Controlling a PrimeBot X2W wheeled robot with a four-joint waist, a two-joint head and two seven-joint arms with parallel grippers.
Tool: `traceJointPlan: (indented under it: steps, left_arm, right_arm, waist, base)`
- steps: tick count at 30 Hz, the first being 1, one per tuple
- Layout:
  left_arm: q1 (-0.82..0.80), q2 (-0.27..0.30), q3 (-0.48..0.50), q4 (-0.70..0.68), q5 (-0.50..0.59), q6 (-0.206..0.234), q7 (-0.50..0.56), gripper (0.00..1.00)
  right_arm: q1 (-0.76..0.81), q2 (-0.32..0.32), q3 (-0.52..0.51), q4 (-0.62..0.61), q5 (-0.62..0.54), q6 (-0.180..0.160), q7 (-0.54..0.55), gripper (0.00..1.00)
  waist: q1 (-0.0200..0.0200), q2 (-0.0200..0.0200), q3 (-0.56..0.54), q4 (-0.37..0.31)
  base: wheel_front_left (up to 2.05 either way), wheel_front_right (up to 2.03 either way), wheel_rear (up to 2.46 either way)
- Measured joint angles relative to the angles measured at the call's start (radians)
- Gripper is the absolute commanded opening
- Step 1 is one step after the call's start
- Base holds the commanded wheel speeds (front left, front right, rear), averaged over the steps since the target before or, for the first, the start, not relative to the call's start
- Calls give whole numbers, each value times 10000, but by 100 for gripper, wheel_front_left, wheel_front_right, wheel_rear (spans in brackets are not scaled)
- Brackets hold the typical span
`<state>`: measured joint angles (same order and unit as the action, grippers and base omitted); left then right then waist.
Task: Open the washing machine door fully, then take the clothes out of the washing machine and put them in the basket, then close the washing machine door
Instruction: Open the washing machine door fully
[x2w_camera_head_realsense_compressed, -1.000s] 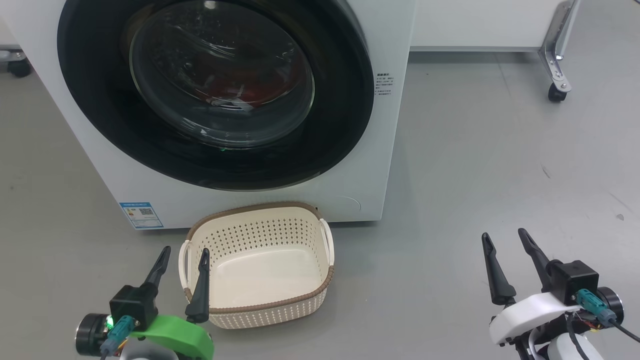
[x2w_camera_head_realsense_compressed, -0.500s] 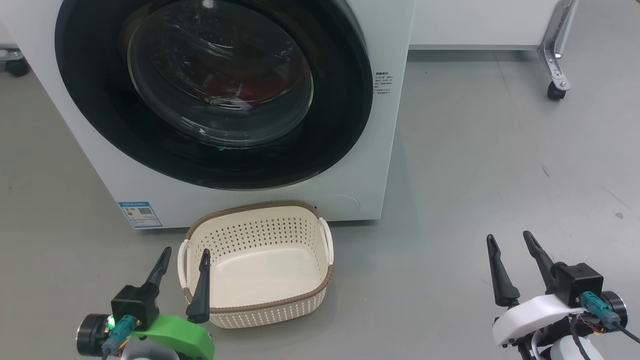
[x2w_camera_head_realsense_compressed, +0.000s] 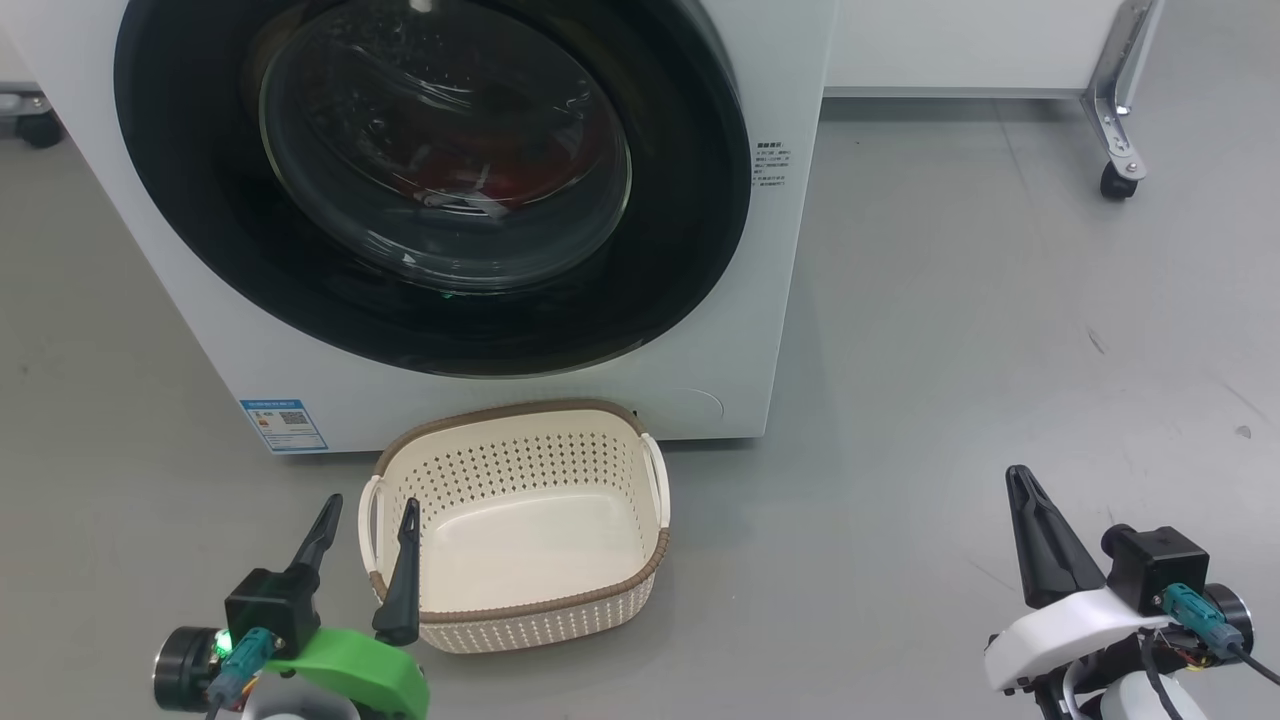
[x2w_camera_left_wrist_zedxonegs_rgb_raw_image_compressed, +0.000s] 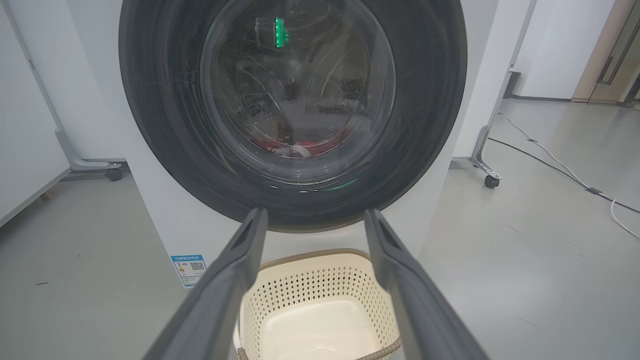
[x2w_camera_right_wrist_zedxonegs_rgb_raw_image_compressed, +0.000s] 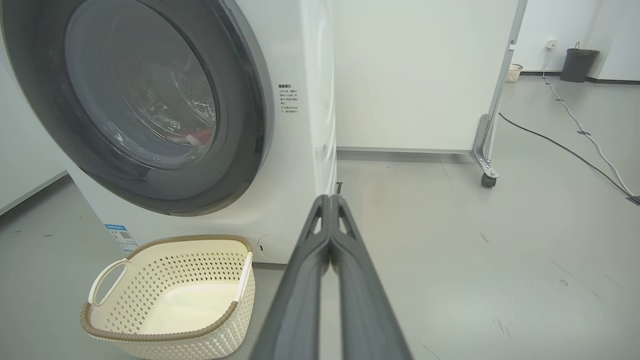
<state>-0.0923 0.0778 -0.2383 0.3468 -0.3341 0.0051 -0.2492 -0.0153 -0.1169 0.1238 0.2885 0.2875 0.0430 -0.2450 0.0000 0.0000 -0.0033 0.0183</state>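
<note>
- The washing machine (x2w_camera_head_realsense_compressed: 775, 320), a white front-loader, stands on the grey floor (x2w_camera_head_realsense_compressed: 1000, 330).
- The washing machine door (x2w_camera_head_realsense_compressed: 200, 250) sits closed against the machine's front, its glossy black rim around a bulging glass bowl.
- The clothes (x2w_camera_head_realsense_compressed: 480, 185) show as red fabric with a bit of white, low in the drum behind the glass.
- A blue label (x2w_camera_head_realsense_compressed: 283, 425) at the machine's lower left corner carries a QR code; its print is too small to read.
- A small sticker (x2w_camera_head_realsense_compressed: 772, 165) with several lines of dark text sits just right of the door, also unreadable.
- The basket (x2w_camera_head_realsense_compressed: 520, 410), cream with a brown rim, stands empty on the floor just in front of the machine, below the door.
- The left fingers (x2w_camera_head_realsense_compressed: 404, 560) are spread apart and hold nothing, one tip over the basket's near left edge.
- The right fingers (x2w_camera_head_realsense_compressed: 1022, 490) are pressed together on nothing, over bare floor well right of the basket.
</note>
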Motion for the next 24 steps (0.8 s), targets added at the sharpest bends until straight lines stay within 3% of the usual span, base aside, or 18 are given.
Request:
traceJointPlan:
  steps: [9,16,24]
  left_arm:
    - [-88,-33,0,12,21,2,0,100]
    - [-264,-82,-25,-102,31,2,0,100]
    - [-551,-121,-33,-477,98,2,-2,100]
  right_arm:
    - [-5,268,-180,113,295,244,-69,0]
    - [-74,800,-1104,88,2755,554,-71,0]
    - [-854,834,-1661,148,6188,736,366,0]
  waist:
    - [0,0,58,62]
    - [0,0,287,160]
    - [0,0,791,279]
  base:
    - [0,0,0]
    - [0,0,0]
    - [0,0,0]
